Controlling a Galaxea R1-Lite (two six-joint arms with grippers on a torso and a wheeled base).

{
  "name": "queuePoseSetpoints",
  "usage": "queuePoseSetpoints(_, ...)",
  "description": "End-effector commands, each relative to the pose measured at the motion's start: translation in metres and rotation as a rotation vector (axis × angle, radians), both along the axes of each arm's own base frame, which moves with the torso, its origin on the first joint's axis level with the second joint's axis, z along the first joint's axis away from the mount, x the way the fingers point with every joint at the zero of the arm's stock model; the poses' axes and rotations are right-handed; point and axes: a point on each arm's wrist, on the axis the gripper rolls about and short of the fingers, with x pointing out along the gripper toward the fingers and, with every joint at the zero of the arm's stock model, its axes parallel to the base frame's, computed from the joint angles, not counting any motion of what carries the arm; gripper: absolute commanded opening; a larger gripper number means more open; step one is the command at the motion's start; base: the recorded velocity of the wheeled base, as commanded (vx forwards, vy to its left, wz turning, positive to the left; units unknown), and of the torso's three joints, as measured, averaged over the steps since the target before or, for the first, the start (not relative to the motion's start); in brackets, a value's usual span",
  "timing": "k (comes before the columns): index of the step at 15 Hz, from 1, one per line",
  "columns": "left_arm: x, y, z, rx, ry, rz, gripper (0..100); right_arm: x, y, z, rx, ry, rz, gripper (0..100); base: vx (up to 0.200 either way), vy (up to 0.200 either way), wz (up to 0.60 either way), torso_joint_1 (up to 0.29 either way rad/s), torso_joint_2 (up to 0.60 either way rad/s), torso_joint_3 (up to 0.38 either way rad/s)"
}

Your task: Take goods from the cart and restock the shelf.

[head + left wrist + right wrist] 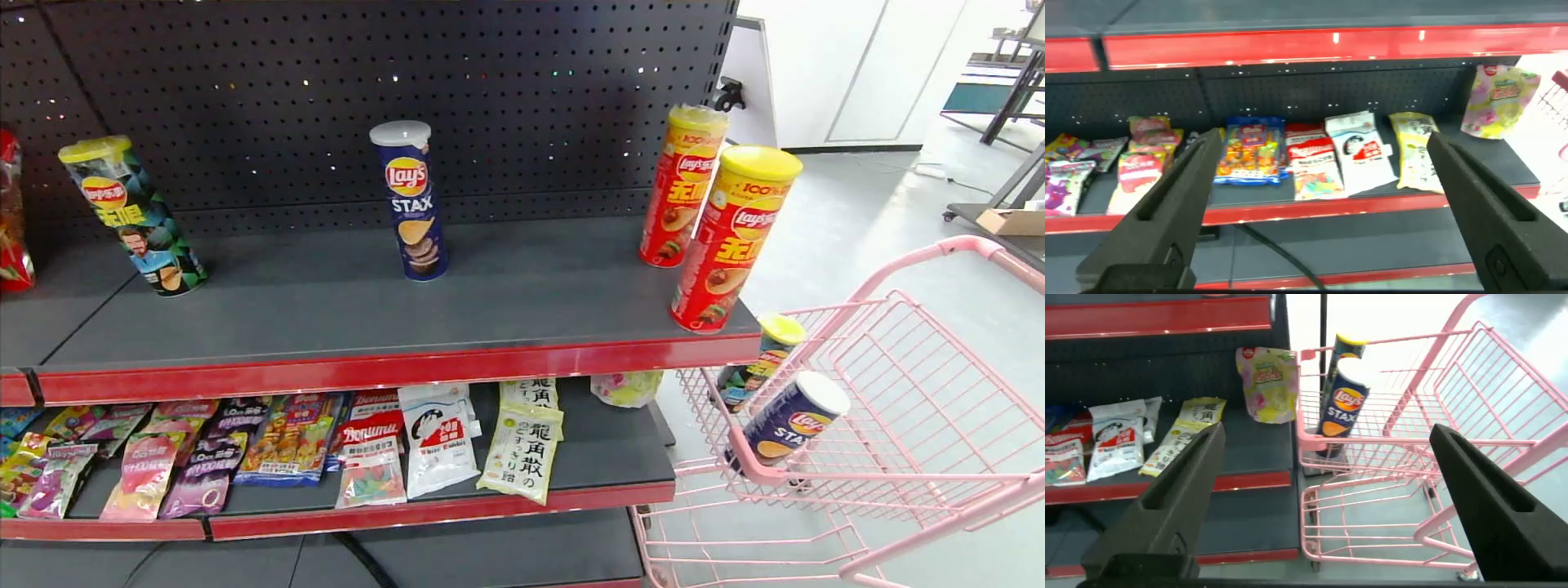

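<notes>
Navy blue chip can (788,420), white lid, in pink wire cart (963,243), yellow-lidded can (771,351) just beside it, we see left gripper (1323,139) and right gripper (1327,429) spread wide, empty.

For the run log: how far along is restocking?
Done: a teal yellow-lidded chip can, a navy white-lidded can and two red yellow-lidded cans stand on the dark metal top shelf. In hand: nothing; left end effector and right end effector are open. Left: another navy can and a dark yellow-lidded can in the pink wire cart.

left claw (1323,139) spread wide, right claw (1328,433) likewise
</notes>
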Motion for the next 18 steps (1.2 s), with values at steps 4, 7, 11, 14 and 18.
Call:
queuePoseSetpoints(4,0.0001,0.0000,0.0000,0.000,0.001,-0.002,100,0.0000,0.0000,0.0000,0.000,0.001,0.000,100,0.000,0.000,0.00,0.000,0.00,0.000)
queuePoseSetpoints(7,0.0001,0.0000,0.0000,0.000,0.001,0.000,100,0.0000,0.0000,0.0000,0.001,0.001,0.000,100,0.000,0.000,-0.60,0.002,0.00,0.001)
queuePoseSetpoints(11,0.0001,0.0000,0.0000,0.000,0.001,0.000,100,0.0001,0.0000,-0.0004,0.003,0.002,0.000,100,0.000,0.000,-0.60,0.004,0.00,0.004)
queuePoseSetpoints(14,0.0001,0.0000,0.0000,0.000,0.001,0.000,100,0.0000,0.0000,0.0000,0.004,0.001,0.000,100,0.000,0.000,-0.40,0.000,0.00,-0.002)
queuePoseSetpoints(18,0.0001,0.0000,0.0000,0.000,0.001,0.000,100,0.0000,0.0000,0.0000,0.004,0.001,0.000,100,0.000,0.000,0.00,0.000,0.00,0.000)
